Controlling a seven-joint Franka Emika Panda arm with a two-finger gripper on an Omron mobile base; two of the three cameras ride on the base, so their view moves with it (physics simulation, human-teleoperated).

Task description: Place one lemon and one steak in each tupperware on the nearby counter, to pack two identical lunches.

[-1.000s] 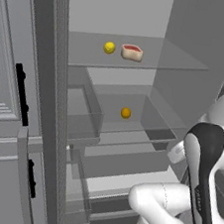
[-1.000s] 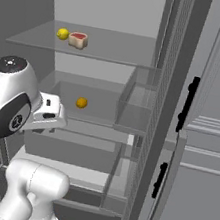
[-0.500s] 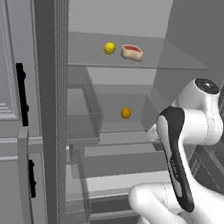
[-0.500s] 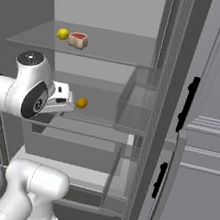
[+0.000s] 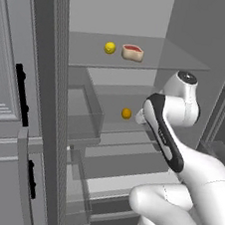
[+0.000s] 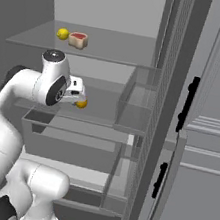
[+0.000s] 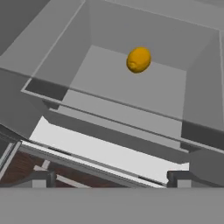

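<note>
Inside the open fridge, a yellow lemon [image 5: 110, 47] [image 6: 63, 33] and a pink steak [image 5: 132, 52] [image 6: 78, 40] lie side by side on the upper glass shelf. A second, more orange lemon [image 5: 127, 114] [image 6: 82, 104] [image 7: 139, 59] lies on the middle shelf. My gripper [image 6: 77, 95] [image 7: 110, 180] reaches in at middle-shelf height, close in front of this lemon and apart from it. It is open, its fingertips [image 7: 41, 178] spread wide with nothing between them. The tupperware and the counter are out of view.
The fridge stands open, with clear drawers inside. A drawer [image 6: 53, 128] sits below the middle shelf. My own arm [image 5: 166, 136] crosses the fridge opening.
The arm has swung up and forward into the fridge, bringing the hand level with the middle shelf near the orange lemon. The gripper has stayed open.
</note>
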